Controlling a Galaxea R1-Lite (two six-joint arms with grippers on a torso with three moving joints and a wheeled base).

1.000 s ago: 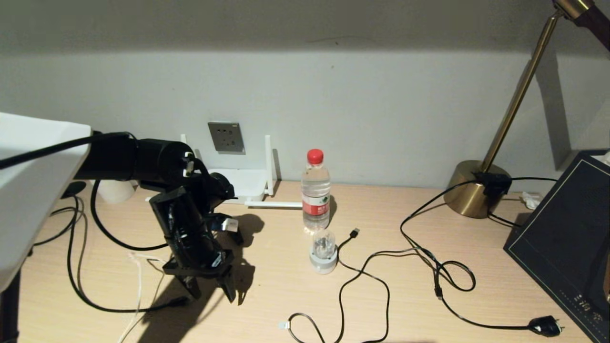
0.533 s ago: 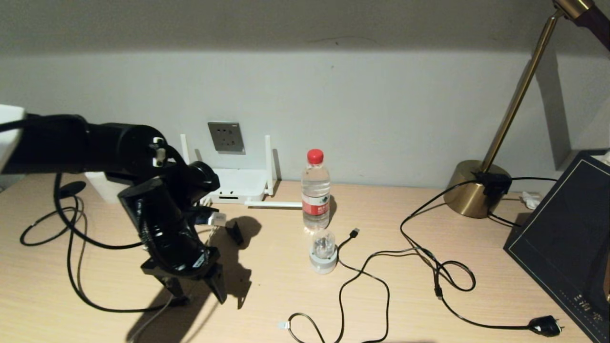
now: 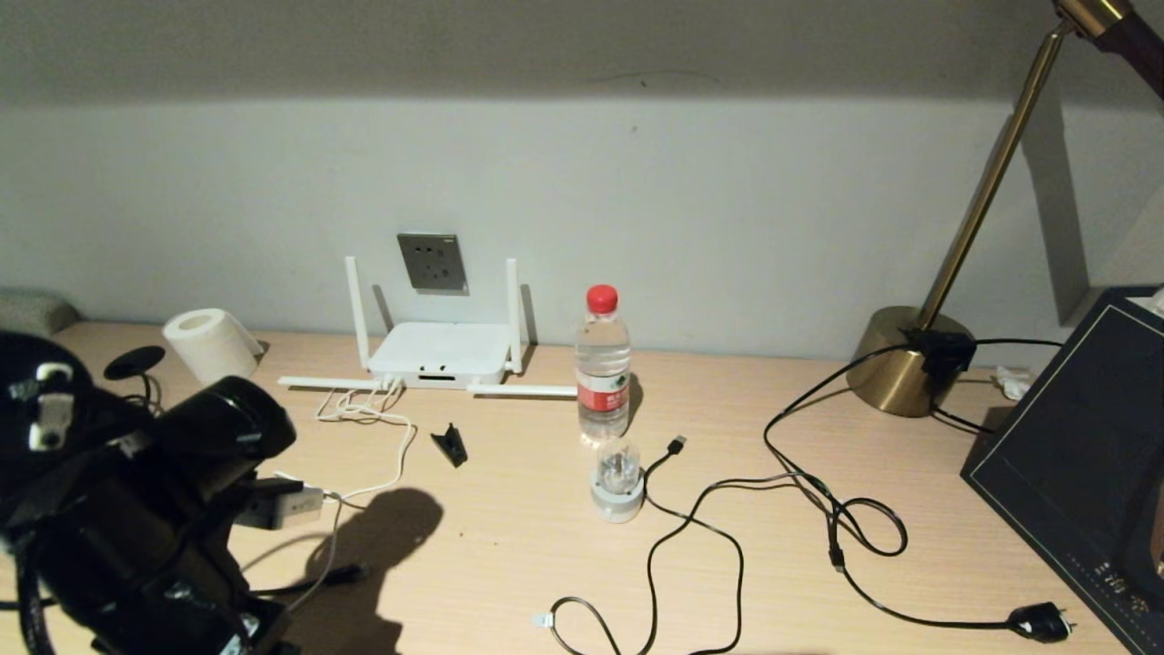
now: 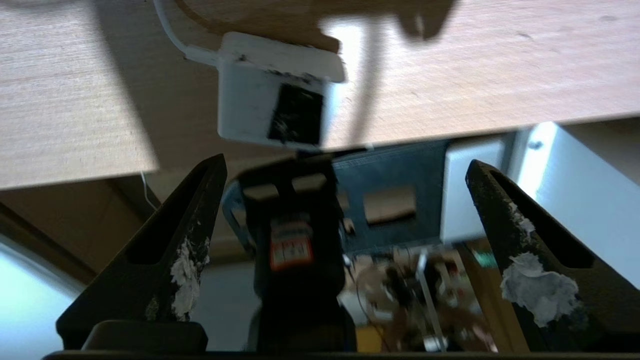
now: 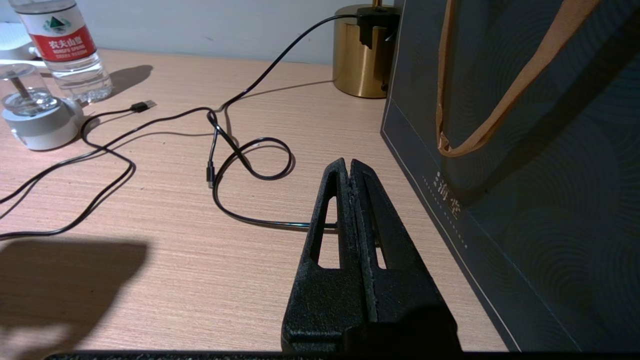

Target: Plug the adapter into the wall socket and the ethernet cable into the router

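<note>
Beside the router (image 3: 443,355), which sits on the counter (image 3: 546,528) under the wall socket (image 3: 431,262), stands a bottle (image 5: 62,47) labelled 农夫山泉. Nearer than the router, by the counter's front edge, the adapter (image 4: 275,107) lies close to the left pincer (image 4: 345,172), released and empty. Far from the router, the right pincer (image 5: 349,172) is clenched on nothing beside a dark bag (image 5: 525,165). White cables and a small black clip lie between router and adapter.
</note>
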